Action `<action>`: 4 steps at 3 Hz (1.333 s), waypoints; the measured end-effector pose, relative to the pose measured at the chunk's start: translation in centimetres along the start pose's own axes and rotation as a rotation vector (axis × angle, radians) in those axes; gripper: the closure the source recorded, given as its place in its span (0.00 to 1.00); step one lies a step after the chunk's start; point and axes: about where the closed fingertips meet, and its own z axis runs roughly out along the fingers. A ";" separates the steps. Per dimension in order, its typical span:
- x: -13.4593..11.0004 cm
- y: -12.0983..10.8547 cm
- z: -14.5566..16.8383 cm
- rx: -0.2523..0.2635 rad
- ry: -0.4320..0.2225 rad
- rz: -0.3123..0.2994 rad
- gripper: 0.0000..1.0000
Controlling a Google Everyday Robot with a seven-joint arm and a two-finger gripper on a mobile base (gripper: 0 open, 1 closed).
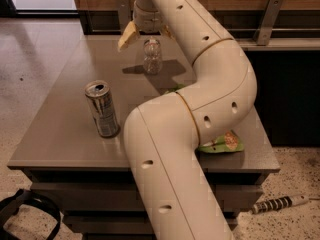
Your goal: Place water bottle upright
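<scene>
The water bottle (pixel 152 59), small, clear and ribbed, stands upright on the grey table (pixel 60 129) near its far edge. My gripper (pixel 147 38) hangs straight above the bottle's top. Its tan fingers (pixel 127 36) are spread wider than the bottle and do not hold it. The bottle's cap sits just under the wrist, between the fingers. My cream arm (pixel 200 84) bends down across the middle and right of the view.
A silver drink can (pixel 102 109) stands upright at the front left of the table. A green snack bag (pixel 222 143) lies at the right, partly behind my arm. A wooden wall with a metal rail (pixel 270 14) runs behind the table.
</scene>
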 end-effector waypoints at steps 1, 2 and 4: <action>-0.2 0.3 0.1 -0.024 -0.008 0.012 0.00; 0.0 0.3 0.9 -0.036 0.006 0.031 0.00; 1.1 -0.7 3.4 -0.007 0.072 0.097 0.00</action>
